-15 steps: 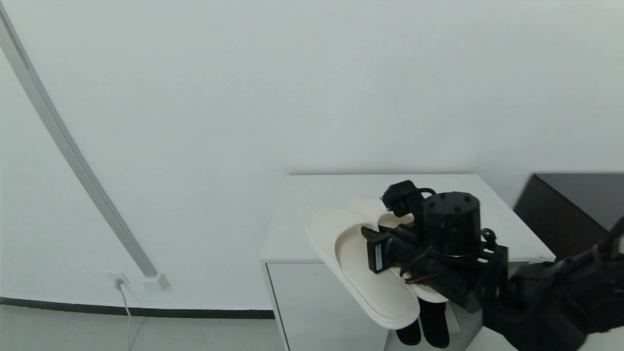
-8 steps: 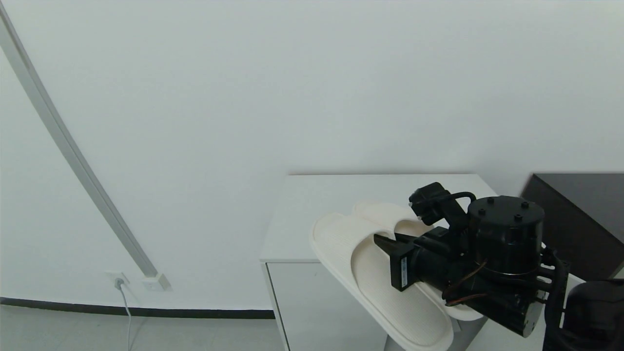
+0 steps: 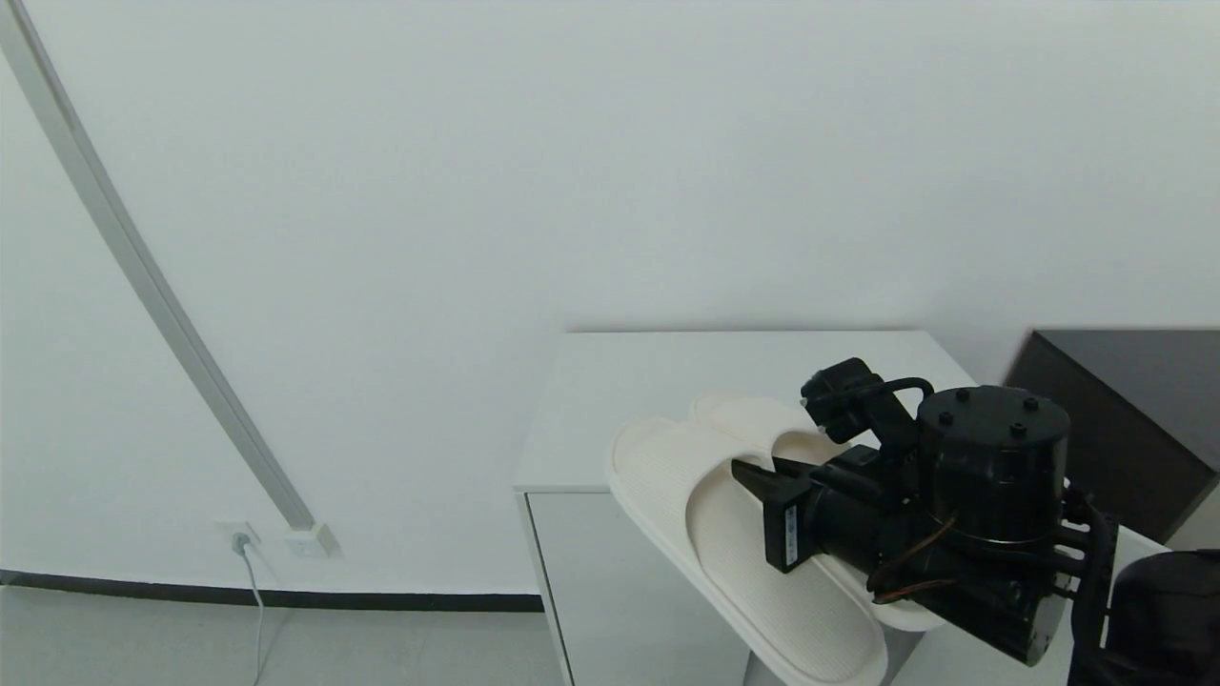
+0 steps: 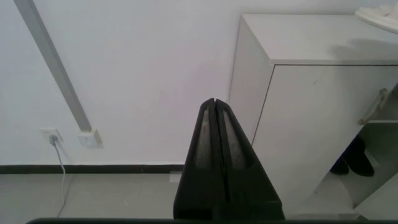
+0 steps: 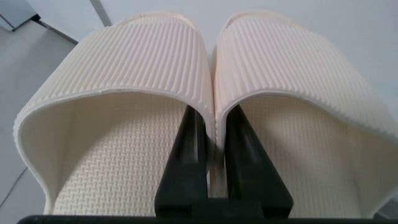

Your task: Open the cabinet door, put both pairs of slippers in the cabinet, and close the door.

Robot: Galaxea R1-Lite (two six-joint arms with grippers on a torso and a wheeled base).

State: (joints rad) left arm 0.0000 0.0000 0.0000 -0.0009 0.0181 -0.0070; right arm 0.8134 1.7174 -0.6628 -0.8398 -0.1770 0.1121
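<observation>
Grips a pair of cream slippers [image 3: 710,519] with the right gripper [image 3: 762,486], both black fingers [image 5: 186,155] slid in under the straps and pinching the two adjoining strap edges together. Carries the pair side by side and tilted, toe ends pointing away from the gripper, above the top of the white cabinet [image 3: 658,376] near its front edge. Holds the left gripper [image 4: 214,124] clenched on nothing, fingers pressed flat together, apart from the cabinet ahead of it. Beyond that gripper and to one side, faces a cabinet front panel with a bar handle [image 4: 373,107] at its edge. Just past the handle, an open compartment with black slippers [image 4: 354,163] low inside. Off to the other side, a wall socket [image 4: 51,135] with a cord plugged in.
</observation>
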